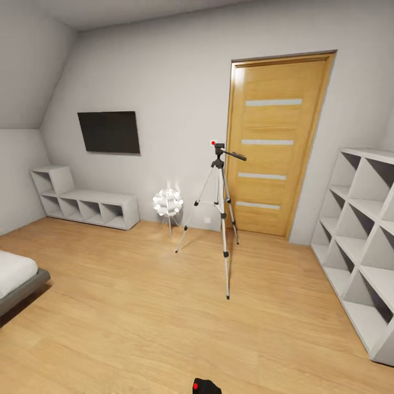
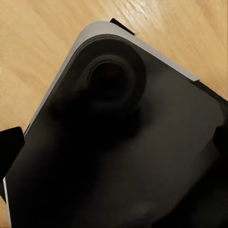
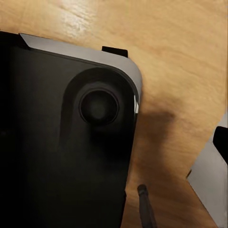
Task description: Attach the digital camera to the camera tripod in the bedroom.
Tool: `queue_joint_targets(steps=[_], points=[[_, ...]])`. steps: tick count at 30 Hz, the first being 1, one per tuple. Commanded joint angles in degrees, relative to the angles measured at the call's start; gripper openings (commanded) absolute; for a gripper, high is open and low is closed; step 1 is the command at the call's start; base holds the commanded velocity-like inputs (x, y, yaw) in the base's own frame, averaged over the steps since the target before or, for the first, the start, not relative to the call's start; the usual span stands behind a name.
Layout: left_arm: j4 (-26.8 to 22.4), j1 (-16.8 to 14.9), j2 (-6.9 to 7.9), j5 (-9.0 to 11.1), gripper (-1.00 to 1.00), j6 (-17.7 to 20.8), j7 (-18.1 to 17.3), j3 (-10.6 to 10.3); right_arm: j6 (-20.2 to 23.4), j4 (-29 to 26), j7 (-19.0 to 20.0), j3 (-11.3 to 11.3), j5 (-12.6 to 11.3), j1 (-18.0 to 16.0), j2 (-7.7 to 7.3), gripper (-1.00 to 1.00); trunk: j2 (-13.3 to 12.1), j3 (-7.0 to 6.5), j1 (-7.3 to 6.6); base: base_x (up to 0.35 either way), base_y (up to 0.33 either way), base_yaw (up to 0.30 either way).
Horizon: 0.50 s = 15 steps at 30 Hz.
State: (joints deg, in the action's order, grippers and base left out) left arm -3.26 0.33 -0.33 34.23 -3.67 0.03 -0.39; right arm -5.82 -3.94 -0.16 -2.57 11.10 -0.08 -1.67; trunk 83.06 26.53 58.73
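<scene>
From my head camera I see the camera tripod (image 1: 221, 219) standing upright on the light wood plank floor (image 1: 137, 306) of the bedroom, just in front of the wooden door (image 1: 271, 148) and a little to its left. Its 3 silver-grey legs are spread, and the black head carries a pan handle pointing toward the door. A small red dot sits beside the head; I cannot make out what it belongs to.

Left of the tripod, near the wall, glows a low white flower-shaped lamp (image 1: 167, 203). Further left are a dark wall screen (image 1: 109, 132) and a low white cube shelf (image 1: 82, 200) beneath it. A taller white cube shelf (image 1: 361, 241) to the right of the door is cut off by the frame, as is the grey bed (image 1: 16, 279) far left of the tripod.

At the bottom edge, well short of the tripod, a black object with a red dot (image 1: 206, 386) is mostly cropped; it looks like the digital camera, but I cannot confirm what holds it.

Both wrist cameras show a dark rounded panel of the robot's body (image 2: 123, 156) over the floor. I cannot tell how either pair of jaws stands.
</scene>
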Motion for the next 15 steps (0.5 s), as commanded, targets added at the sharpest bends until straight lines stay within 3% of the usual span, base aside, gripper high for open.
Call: queue_joint_targets(steps=[1,15], points=[[-0.1,0.0,-0.02,0.2,1.0,-0.1,0.1,-0.1,-0.2,0.0,-0.1,-0.3,0.5,0.0,-0.1,1.0,0.0,0.04,0.0,0.0,0.0,0.3],[-0.1,0.0,-0.02,0.2,1.0,-0.1,0.1,-0.1,-0.2,0.0,-0.2,-0.2,0.4,0.0,-0.46,1.0,0.0,0.04,0.0,0.0,0.0,0.3]])
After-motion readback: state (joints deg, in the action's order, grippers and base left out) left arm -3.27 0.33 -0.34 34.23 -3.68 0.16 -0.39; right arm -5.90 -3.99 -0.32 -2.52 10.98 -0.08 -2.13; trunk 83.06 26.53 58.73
